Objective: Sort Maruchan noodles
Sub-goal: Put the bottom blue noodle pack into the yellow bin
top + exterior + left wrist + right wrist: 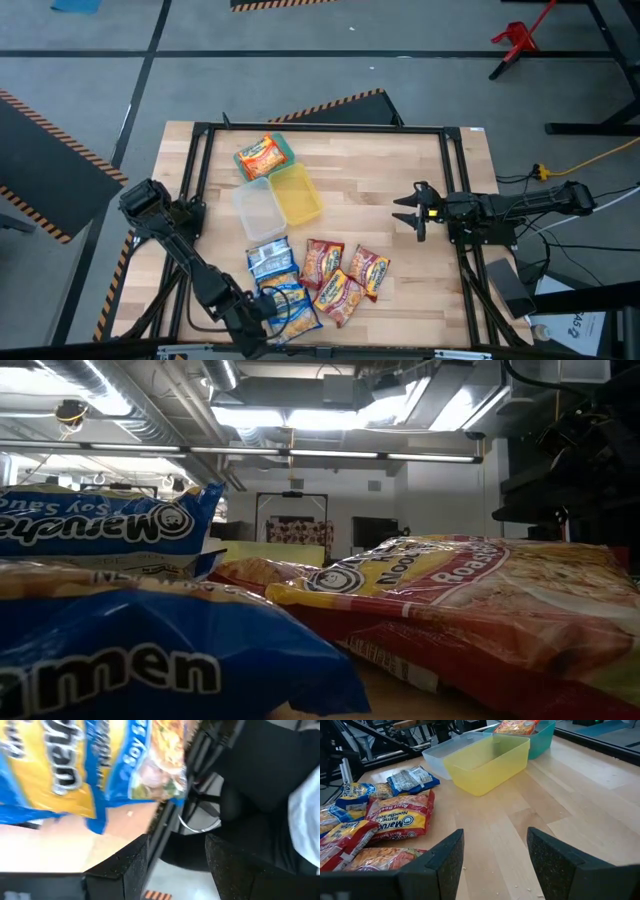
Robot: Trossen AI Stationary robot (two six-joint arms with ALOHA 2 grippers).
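Note:
Several Maruchan packets lie flat near the table's near edge: blue-and-yellow ones (268,258) (287,303) (100,525) and red-brown ones (323,258) (368,270) (400,817) beside them, partly overlapping. One orange packet (260,155) (517,726) lies in the green container (542,737). My left gripper (262,332) (175,865) is low at the table's near edge, open, just short of a blue-and-yellow packet (75,765). My right gripper (410,212) (495,865) hovers open over bare wood on the table's right side.
A clear container (258,208) (452,750) and a yellow container (295,192) (487,762) stand side by side mid-table, near the green one. A black frame (320,128) borders the table; its near rail (165,825) runs right by my left gripper. Bare wood (400,170) lies between the containers and my right gripper.

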